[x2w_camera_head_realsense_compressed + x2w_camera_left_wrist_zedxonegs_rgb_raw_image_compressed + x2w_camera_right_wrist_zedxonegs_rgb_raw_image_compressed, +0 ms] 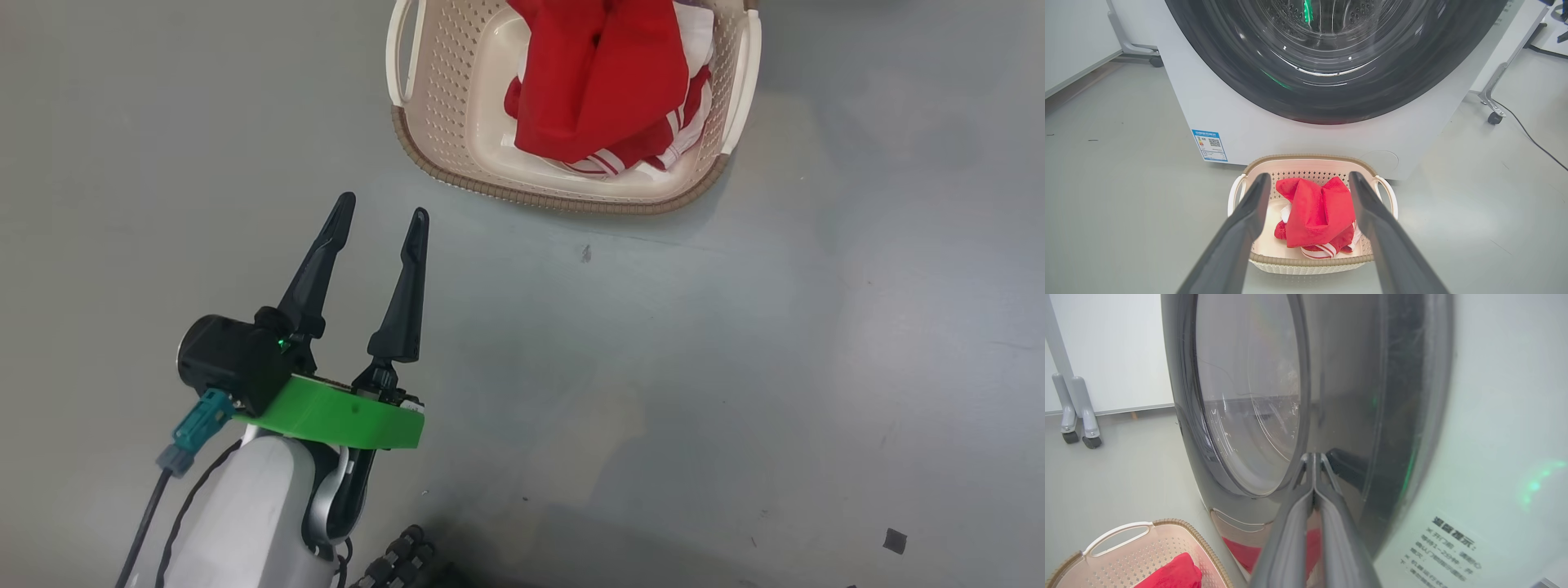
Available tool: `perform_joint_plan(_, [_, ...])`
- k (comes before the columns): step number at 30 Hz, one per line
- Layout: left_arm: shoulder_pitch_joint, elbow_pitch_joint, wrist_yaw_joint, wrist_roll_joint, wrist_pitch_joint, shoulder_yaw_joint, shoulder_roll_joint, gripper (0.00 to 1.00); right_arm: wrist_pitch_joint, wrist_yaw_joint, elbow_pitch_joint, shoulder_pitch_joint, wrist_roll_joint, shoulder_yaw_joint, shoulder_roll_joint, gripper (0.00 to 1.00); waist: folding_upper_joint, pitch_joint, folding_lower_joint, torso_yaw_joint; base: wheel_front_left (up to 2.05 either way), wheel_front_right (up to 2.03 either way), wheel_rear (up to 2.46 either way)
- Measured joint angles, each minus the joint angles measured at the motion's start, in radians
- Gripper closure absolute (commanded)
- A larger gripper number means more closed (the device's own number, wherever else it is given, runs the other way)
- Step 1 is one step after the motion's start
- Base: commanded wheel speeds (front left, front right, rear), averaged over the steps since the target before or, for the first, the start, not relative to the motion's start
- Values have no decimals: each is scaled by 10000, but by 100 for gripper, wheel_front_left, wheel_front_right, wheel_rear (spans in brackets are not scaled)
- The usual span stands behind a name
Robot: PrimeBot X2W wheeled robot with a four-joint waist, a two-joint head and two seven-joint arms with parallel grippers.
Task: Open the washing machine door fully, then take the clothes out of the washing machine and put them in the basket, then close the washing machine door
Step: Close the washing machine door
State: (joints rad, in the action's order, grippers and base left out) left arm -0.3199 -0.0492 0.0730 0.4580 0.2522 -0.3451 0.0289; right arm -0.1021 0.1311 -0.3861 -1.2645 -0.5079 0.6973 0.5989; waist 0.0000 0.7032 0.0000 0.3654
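Clothes (604,82) are seen heaped in the basket (457,175), which is set on the floor (735,367) just before the washing machine (1274,130), while the left tool (384,204) is held apart near it and the right tool (1313,455) is pressed together against the washing machine door (1241,396).

On the washing machine (1494,416), black print (1453,542) reads "温馨提示"; the blue label (1209,145) is illegible

The left gripper (384,209) holds its fingers spread apart; the right gripper (1313,459) has them pressed together.
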Motion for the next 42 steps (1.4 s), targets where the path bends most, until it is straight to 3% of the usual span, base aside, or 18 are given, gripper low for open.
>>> perform_joint_plan(22, [-206, -174, -251, 159, 0, -65, -19, 0, -999, 81, -1373, -292, -305, 514, -259, 100, 0, -149, 0, 114, 0, 0, 0])
perform_joint_plan(33, [-283, -619, -242, -161, 0, 332, -23, 0, -1413, 56, -1783, 1160, -568, 1060, -763, 100, 0, -1124, 0, -288, 0, 0, 0])
perform_joint_plan(42, [-247, -1114, -132, -610, 0, 625, -21, 0, -1509, 56, -1898, 2494, -803, 892, -1118, 100, 0, -2221, 0, -878, 0, 0, 0])
